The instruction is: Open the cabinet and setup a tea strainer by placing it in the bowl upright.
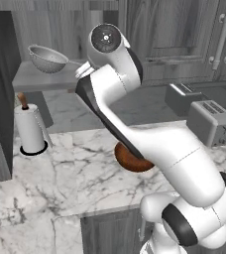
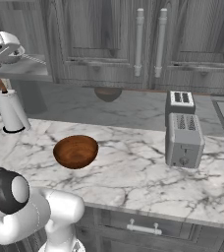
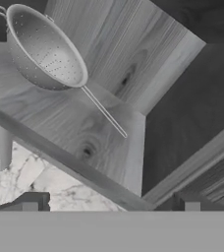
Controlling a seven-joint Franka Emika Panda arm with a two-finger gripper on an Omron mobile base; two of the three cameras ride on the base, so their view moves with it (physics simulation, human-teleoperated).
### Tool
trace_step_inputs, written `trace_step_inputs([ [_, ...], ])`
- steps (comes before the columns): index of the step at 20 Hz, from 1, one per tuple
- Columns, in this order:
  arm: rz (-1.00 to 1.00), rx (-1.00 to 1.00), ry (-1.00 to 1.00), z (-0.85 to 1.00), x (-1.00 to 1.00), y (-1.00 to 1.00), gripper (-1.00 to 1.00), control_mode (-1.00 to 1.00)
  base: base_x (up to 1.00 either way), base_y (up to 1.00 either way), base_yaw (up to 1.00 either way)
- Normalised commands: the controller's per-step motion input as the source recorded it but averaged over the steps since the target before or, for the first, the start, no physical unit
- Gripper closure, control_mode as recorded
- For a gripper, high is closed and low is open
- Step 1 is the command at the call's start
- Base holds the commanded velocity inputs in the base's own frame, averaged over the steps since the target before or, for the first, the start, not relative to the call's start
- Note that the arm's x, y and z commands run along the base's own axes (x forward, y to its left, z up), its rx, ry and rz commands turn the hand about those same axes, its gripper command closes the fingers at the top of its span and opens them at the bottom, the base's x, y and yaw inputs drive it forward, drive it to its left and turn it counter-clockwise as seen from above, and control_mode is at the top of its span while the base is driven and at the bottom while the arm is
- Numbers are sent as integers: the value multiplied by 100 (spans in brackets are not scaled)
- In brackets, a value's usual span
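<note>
Sitting bowl-up, tea strainer [image 3: 45,49] handle pointing toward shelf [image 3: 109,147] edge.

Tea strainer [image 1: 47,58] sits on cabinet shelf [image 1: 40,79].

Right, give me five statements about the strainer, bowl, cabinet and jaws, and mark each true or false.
1. The tea strainer sits on the cabinet shelf. True.
2. The bowl already holds the strainer. False: the bowl is empty, down on the marble counter.
3. The gripper has its jaws shut on the strainer handle. False: they stand open, short of it.
4. The toaster stands right of the bowl in the right base view. True.
5. The paper-towel roll lies on its side. False: it stands upright.
</note>
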Motion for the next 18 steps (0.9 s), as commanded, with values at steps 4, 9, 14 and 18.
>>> trace_step_inputs([
  [4,0,0,1,-9,10,10,-100,-100,0,0,0],
  [9,0,0,0,-15,4,8,-100,-100,0,0,0],
  [14,0,-4,0,-30,8,0,-100,-100,0,0,0],
  [18,0,-3,0,-15,13,0,-100,-100,0,0,0],
])
